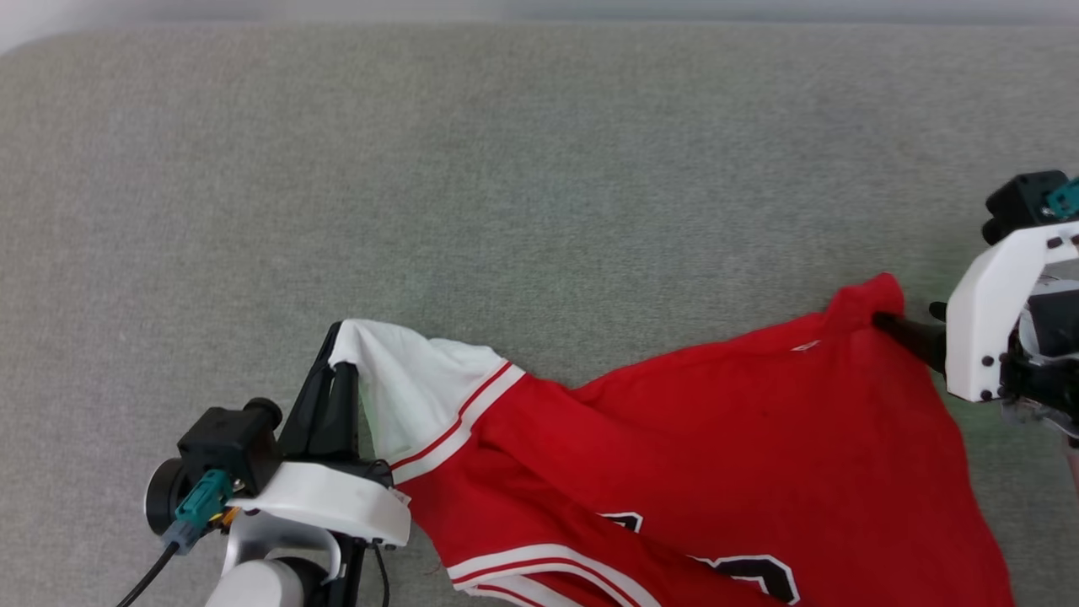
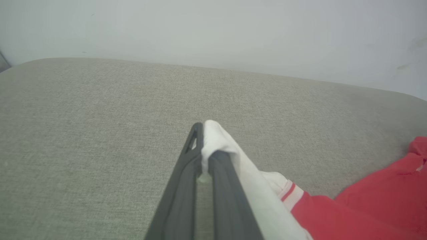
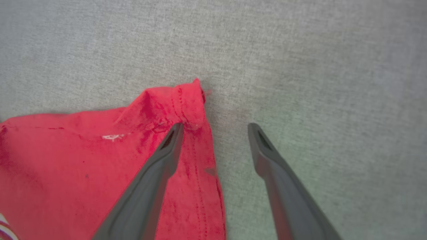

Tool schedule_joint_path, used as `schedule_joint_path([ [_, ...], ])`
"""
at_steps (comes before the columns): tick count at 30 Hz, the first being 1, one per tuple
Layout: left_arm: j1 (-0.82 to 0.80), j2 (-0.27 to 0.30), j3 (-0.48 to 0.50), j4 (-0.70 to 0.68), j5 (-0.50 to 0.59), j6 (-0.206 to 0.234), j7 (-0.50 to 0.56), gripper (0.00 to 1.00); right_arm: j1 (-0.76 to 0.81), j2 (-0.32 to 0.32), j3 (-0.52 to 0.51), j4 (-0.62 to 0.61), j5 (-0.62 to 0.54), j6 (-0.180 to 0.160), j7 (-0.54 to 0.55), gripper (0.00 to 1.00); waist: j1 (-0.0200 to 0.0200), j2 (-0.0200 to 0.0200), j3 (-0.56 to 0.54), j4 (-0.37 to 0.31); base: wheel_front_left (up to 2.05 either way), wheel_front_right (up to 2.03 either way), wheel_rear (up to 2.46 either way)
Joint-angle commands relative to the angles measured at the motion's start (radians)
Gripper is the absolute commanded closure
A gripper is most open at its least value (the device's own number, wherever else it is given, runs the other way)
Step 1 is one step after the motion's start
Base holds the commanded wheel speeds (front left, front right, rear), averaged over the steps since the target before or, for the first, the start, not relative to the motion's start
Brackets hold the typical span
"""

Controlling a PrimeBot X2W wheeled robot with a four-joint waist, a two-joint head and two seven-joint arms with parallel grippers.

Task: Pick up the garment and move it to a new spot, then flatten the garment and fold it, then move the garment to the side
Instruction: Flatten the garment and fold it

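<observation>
Between left claw, clamping its white corner, and released right claw stretches the garment.

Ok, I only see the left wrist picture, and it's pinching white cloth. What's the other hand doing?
Observer: The right gripper has its jaws wide open, gripping nothing.
Child: Is it close to anything?
Observer: Yes. One finger lies over the red corner of the shirt. The other is over the bare grey cushion.
Child: Any writing on it?
Observer: Yes, black lettering with a white outline, at the near edge in the head view.
</observation>
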Motion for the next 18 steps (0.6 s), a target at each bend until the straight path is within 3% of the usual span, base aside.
schedule_joint_path([
  [1, -0.015, -0.001, -0.002, 0.000, 0.003, -0.001, -0.006, 1.00, -0.017, 0.000, 0.003, 0.005, -0.002, 0.000, 0.004, 0.00, -0.0001, 0.0000, 0.027, 0.023, 0.00, 0.00, 0.00],
  [7, -0.043, -0.017, -0.014, 0.024, -0.001, -0.009, -0.024, 1.00, -0.023, 0.029, 0.067, 0.099, 0.000, 0.000, 0.072, 0.00, -0.0001, 0.0000, 0.053, 0.044, 0.00, 0.00, 0.00],
  [8, -0.044, -0.019, -0.016, 0.029, -0.002, -0.009, -0.026, 1.00, -0.018, 0.033, 0.080, 0.114, 0.003, 0.000, 0.076, 0.60, -0.0001, 0.0000, 0.052, 0.047, 0.00, 0.00, 0.00],
  [9, -0.044, -0.019, -0.017, 0.033, -0.004, -0.011, -0.029, 1.00, -0.014, 0.038, 0.088, 0.126, 0.010, 0.000, 0.078, 0.75, -0.0001, 0.0000, 0.051, 0.049, 0.00, 0.00, 0.00],
  [10, -0.046, -0.019, -0.018, 0.038, -0.005, -0.011, -0.030, 1.00, -0.012, 0.038, 0.098, 0.136, 0.015, 0.000, 0.087, 1.00, -0.0001, 0.0000, 0.050, 0.051, 0.00, 0.00, 0.00],
  [18, -0.059, -0.001, -0.005, 0.072, -0.014, -0.017, -0.034, 1.00, -0.056, -0.005, 0.118, 0.087, 0.023, 0.000, -0.021, 1.00, -0.0001, 0.0000, -0.015, 0.046, 0.00, 0.00, 0.00],
])
